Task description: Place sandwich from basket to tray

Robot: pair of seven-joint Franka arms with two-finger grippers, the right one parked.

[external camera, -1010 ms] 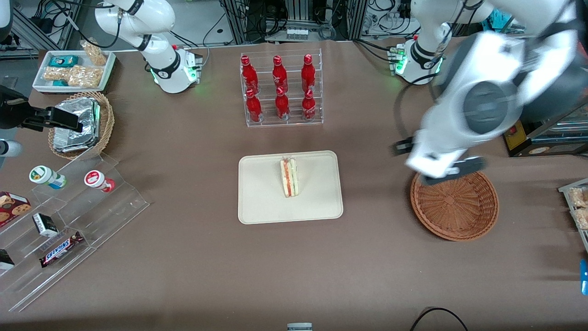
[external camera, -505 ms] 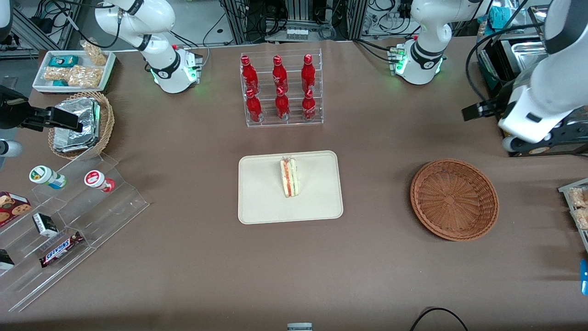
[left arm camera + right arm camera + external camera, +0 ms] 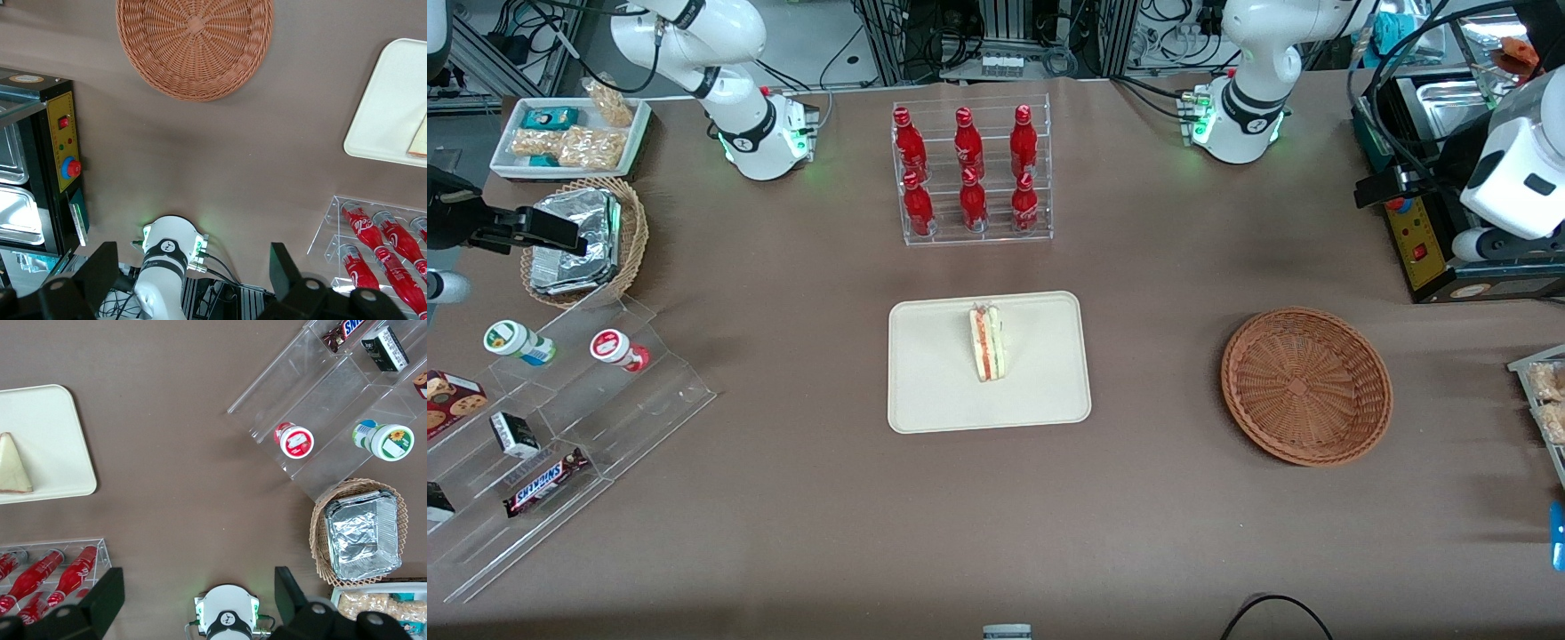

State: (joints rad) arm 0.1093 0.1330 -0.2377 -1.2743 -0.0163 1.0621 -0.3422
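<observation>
Your sandwich (image 3: 987, 342) lies on the tray (image 3: 934, 391) at mid-table, standing on its long edge with the filling layers facing up. The pincer (image 3: 193, 283) is well apart from it, raised high toward the working arm's end of the table, above the control box (image 3: 1423, 244) and farther from the front camera than the basket (image 3: 1305, 385). Its fingers (image 3: 100, 270) are spread wide with nothing between them. The basket holds nothing and sits between tray and pincer sideways. In the front view you see the pincer itself at the right frame edge. In the left wrist view only a corner of the sandwich shows.
</observation>
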